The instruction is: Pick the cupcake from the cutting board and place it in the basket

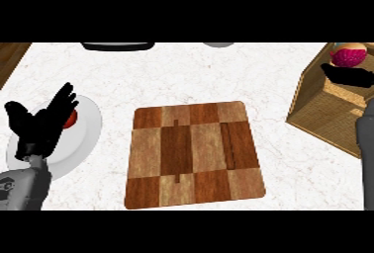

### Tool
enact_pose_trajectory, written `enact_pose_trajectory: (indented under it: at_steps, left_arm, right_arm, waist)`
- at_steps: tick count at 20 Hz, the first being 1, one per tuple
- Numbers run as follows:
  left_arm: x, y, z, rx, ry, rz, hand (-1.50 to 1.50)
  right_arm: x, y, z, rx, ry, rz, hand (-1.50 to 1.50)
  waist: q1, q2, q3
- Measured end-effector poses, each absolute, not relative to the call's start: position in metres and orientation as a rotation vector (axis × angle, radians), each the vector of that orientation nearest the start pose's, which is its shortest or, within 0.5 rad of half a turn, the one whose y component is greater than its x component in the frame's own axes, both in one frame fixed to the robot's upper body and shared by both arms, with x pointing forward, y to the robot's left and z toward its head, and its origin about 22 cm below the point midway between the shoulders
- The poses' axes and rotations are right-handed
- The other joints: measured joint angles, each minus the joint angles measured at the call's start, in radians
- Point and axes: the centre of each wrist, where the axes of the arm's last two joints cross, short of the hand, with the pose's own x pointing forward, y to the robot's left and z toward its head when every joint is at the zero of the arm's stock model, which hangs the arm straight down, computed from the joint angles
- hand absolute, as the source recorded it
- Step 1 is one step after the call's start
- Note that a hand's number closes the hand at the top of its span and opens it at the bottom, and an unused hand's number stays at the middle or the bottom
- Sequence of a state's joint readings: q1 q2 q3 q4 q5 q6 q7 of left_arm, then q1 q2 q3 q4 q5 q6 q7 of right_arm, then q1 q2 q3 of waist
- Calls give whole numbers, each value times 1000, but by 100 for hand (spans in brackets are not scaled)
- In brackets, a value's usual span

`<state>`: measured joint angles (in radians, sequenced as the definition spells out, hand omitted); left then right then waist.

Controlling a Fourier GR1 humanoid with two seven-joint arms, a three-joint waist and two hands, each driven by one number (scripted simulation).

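Since the brown checkered wooden cutting board (194, 153) at centre carries nothing, the pick looks done and the placing step is in hand. At two o'clock the tan-topped, magenta-wrapped cupcake (349, 55) sits at the tip of the black right hand (350, 76), fingers bunched narrowly round its base, over the woven wicker basket (321, 121). Next comes lowering it inside, then opening. At nine o'clock the left hand (40, 121) rests, fingers splayed, above a round white plate (87, 133).
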<state>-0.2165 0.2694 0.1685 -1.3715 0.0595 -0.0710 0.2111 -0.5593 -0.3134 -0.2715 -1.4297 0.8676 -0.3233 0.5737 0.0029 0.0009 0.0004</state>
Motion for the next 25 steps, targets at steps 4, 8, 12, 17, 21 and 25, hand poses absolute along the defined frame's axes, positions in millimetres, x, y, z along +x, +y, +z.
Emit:
enact_pose_trajectory:
  at_steps: [4, 8, 12, 17, 21, 25]
  left_arm:
    - [297, 317, 36, 194, -1387, -69, 0]
    - [295, 321, 37, 197, -1387, -62, 0]
    - [292, 323, 31, 201, -1380, -57, 0]
    - [289, 322, 36, 209, -1374, -57, 0]
    - [288, 327, 38, 212, -1373, -48, 0]
    - [285, 326, 34, 210, -1371, -49, 0]
  right_arm:
    - [348, -303, 165, -1245, -1468, -85, -150]
    - [338, -322, 179, -1216, -1502, -284, -150]
    - [317, -350, 191, -1177, -1523, -487, -150]
    - [267, -397, 198, -1118, -1522, -607, -150]
    - [220, -436, 193, -1064, -1508, -580, -150]
    - [170, -472, 185, -1014, -1492, -516, -150]
  waist:
    - [-1, -1, 0]
    - [-4, -2, 0]
    - [-13, -3, 0]
    - [-22, -6, 0]
    - [-28, -7, 0]
    - [-34, -8, 0]
